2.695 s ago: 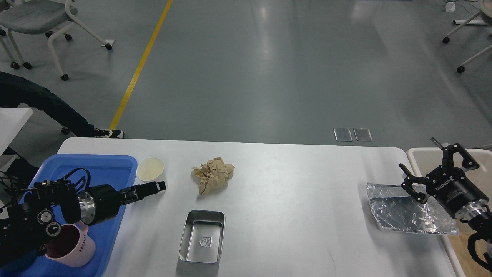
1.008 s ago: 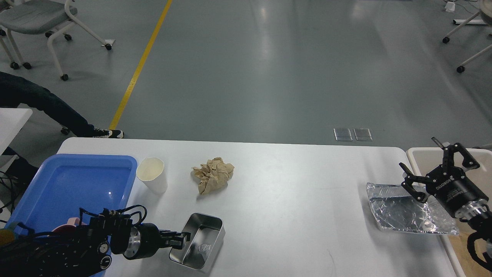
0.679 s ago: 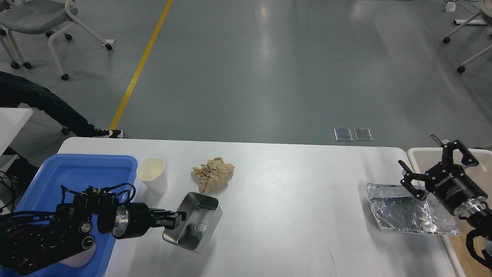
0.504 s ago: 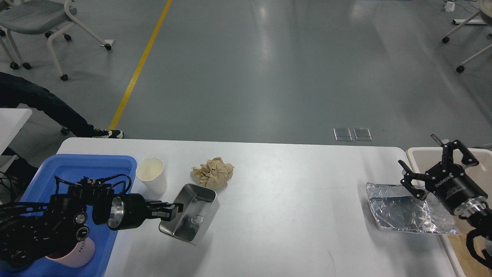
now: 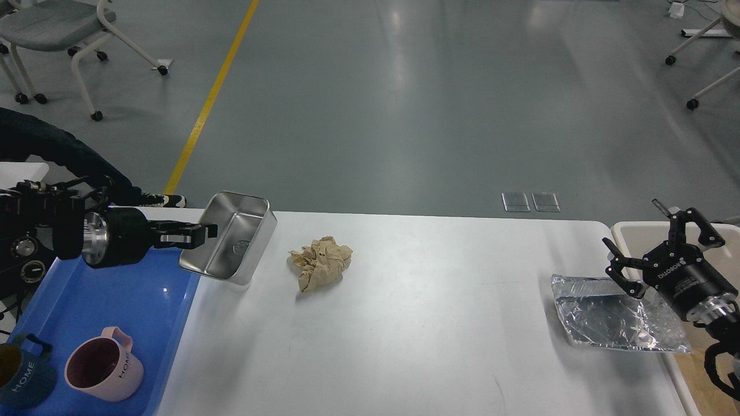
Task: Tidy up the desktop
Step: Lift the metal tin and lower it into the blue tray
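The white desktop (image 5: pixel 428 323) fills the lower half of the head view. My left gripper (image 5: pixel 199 236) is shut on the left rim of a steel rectangular tin (image 5: pixel 231 240) and holds it tilted in the air at the desktop's far left, beside the blue tray (image 5: pixel 104 300). The tin hides the paper cup that stood there. A crumpled brown paper ball (image 5: pixel 319 261) lies on the desktop right of the tin. My right gripper (image 5: pixel 659 240) is open and empty, above the far edge of a crumpled sheet of silver foil (image 5: pixel 613 315).
A pink mug (image 5: pixel 104 370) and a dark teal mug (image 5: pixel 20 381) stand in the blue tray's near end. A beige bin (image 5: pixel 630 234) sits off the desktop's right edge behind my right gripper. Chairs stand on the floor beyond.
My left gripper took hold of the steel tin near the front, lifted it and carried it back and left to the tray's edge. The cup is now hidden. My right gripper barely moved.
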